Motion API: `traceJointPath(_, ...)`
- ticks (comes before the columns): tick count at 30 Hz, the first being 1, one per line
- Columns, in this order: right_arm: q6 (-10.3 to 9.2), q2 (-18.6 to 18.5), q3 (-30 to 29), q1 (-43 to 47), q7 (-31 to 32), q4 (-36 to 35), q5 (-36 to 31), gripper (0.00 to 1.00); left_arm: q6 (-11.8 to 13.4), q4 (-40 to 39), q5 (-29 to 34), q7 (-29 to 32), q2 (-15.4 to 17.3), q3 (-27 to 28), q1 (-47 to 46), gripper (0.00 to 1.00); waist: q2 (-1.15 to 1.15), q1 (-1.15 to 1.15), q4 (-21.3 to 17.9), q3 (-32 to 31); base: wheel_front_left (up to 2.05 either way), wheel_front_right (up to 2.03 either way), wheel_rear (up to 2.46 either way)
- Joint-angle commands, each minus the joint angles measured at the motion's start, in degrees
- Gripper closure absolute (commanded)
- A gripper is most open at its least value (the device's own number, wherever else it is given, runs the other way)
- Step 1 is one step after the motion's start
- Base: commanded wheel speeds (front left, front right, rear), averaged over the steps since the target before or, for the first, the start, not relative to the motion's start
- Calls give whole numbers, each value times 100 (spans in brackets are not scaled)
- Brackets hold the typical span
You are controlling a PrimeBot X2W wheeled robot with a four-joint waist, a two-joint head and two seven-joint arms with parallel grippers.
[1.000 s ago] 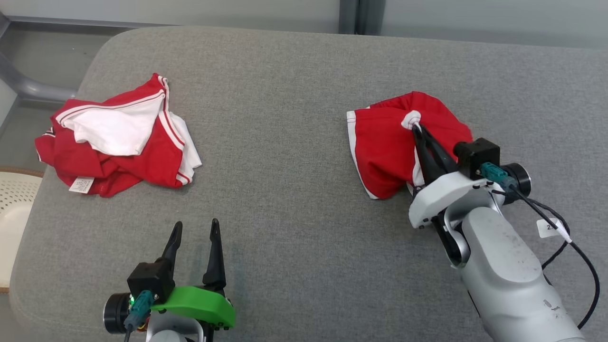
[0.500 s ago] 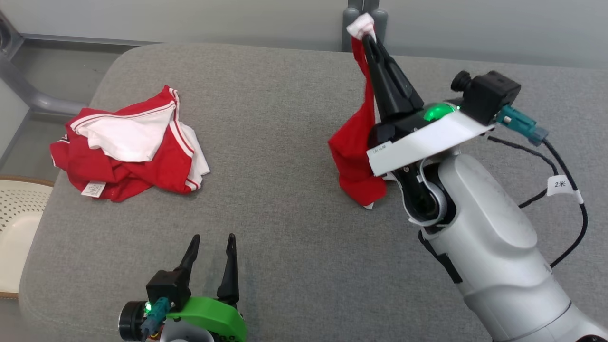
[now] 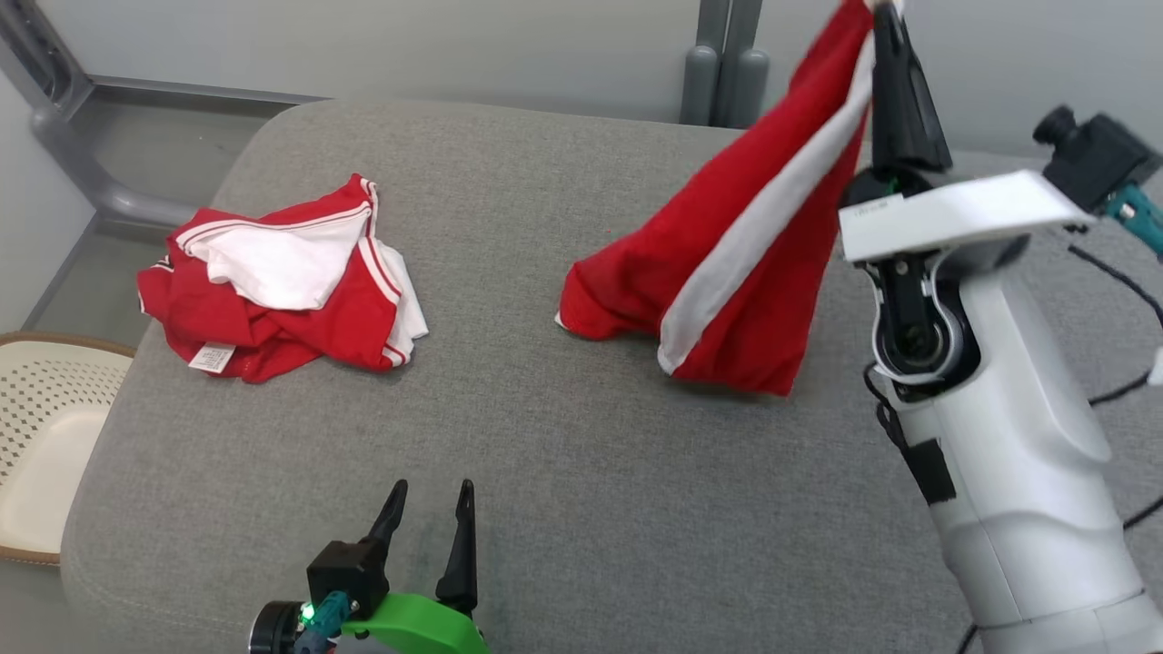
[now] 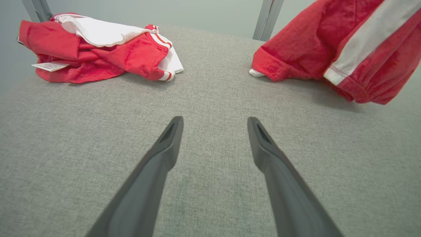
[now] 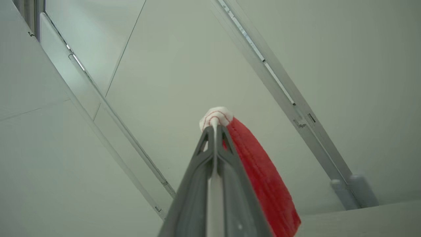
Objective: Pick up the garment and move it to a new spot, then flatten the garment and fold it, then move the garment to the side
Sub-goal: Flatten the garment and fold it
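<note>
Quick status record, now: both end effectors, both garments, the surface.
right end effector: shut on the held garment's white edge, raised high
left end effector: open, holding nothing, low over the cushion
held garment: red with a white stripe, hangs from the grip, lower end at the cushion
other garment: red and white, crumpled on the cushion's left part
cushion: grey fabric
basket: pale, beside the cushion's left edge
fold: not yet done

Your head view's top edge cuts off the pinched corner of the red white-striped fabric garment and the tips of the right end effector, and its left edge crops the cream perforated basket.
</note>
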Motion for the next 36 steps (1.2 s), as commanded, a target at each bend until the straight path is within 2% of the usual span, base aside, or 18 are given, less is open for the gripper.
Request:
traceJointPath(1,2,-28,-220,181,-2,210,-215,100,26,-13,-31,-3,19,33,-18,0,0,0,-104,51,0,0,0)
traceJointPath(8,3,-20,-1744,966,-2,1087,-1216,100,36,-64,-7,-3,21,61,-187,0,0,0,-380,218,0,0,0)
traceJointPath(11,2,-16,-2201,1299,-1,1337,-1627,100,25,-54,58,-3,20,55,-255,0,0,0,-534,277,0,0,0)
traceJointPath(13,2,-20,-2283,1408,-2,1438,-1813,100,19,-39,85,-3,20,66,-272,0,0,0,-602,302,0,0,0)
traceJointPath(14,2,-22,-2326,1436,-2,1470,-1888,91,18,-31,94,-3,20,75,-290,0,0,0,-634,310,0,0,0)
traceJointPath(15,2,-25,-2378,1486,-2,1527,-1964,51,15,-25,93,-3,21,89,-311,0,0,0,-662,313,0,0,0)
traceJointPath(16,2,-25,-2407,1520,-2,1556,-2071,0,6,-19,102,-3,20,97,-323,0,0,0,-684,316,0,0,0)
traceJointPath(21,2,-20,-2387,1579,-2,1626,-2219,0,-22,7,153,-3,20,115,-357,0,0,0,-774,315,0,0,0)
traceJointPath(28,2,-23,-2288,1803,-2,1140,-2518,0,5,-4,173,-3,20,95,-388,0,0,0,-928,282,0,0,0)
traceJointPath(32,2,-23,-1840,2083,-2,580,-3196,0,21,-31,192,-3,20,106,-394,0,0,0,-1097,291,0,0,0)
traceJointPath(36,2,-21,-1554,2303,-2,335,-3444,0,4,-27,198,-3,20,92,-446,0,0,0,-1240,306,0,0,0)
